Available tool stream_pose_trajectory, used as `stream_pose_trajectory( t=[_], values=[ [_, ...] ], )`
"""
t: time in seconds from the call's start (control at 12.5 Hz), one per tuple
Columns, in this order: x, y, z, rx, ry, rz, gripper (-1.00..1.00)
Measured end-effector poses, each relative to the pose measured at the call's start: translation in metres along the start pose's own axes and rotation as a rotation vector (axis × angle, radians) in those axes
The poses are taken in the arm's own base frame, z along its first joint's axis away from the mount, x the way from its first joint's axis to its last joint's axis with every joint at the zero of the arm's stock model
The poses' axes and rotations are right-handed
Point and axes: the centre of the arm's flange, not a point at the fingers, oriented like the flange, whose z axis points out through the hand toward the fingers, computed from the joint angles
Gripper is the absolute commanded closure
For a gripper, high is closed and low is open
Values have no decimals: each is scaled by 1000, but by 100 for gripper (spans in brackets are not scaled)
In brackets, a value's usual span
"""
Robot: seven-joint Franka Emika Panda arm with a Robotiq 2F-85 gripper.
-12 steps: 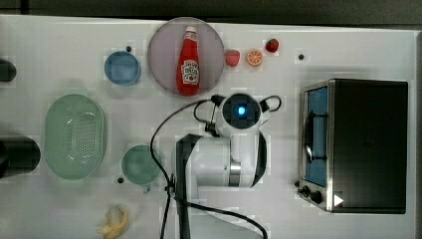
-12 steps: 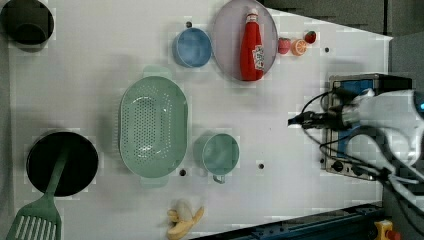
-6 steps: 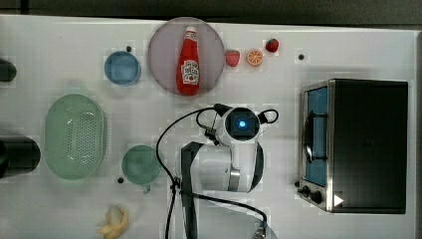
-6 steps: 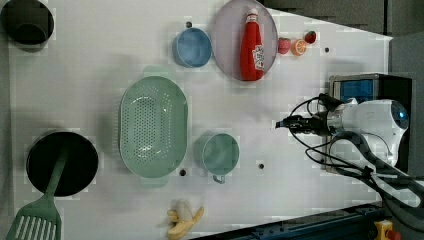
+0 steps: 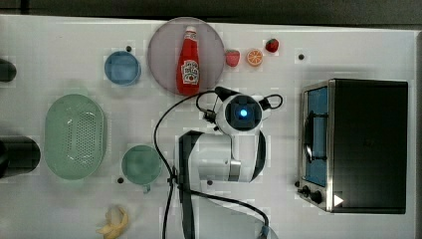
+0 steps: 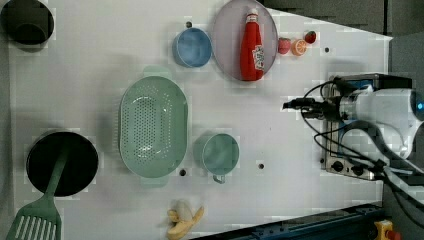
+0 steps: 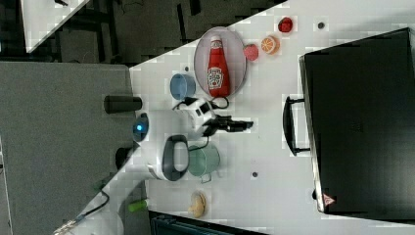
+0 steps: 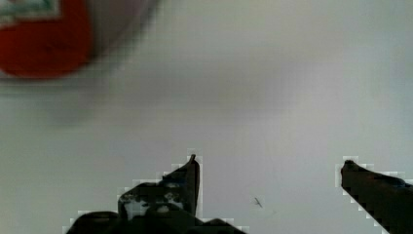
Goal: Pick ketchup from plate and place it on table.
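Tool [image 8: 267, 168] short of the ketchup bottle [image 5: 188, 62], which lies on the plate [image 5: 164, 55]
Tool spread wide, holding nothing, over bare surface [image 5: 74, 209]; the bottle's cap points at the surface's far edge, its base nearest the tool

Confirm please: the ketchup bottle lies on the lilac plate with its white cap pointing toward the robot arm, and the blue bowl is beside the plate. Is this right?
Not quite. In the top view the ketchup bottle lies on the plate with its white cap pointing away from the robot arm; the red base is the end nearer the arm. The blue bowl is indeed beside the plate.
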Motion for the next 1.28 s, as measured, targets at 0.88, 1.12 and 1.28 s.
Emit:
stream_pose_trajectory(
  t=[0.88, 1.12, 1.28],
  values=[
    [68, -47, -318, 29, 112, 390, -100],
    [53, -43, -359, 0, 76, 398, -100],
    [47, -41, -368, -13, 37, 417, -100]
  ],
)
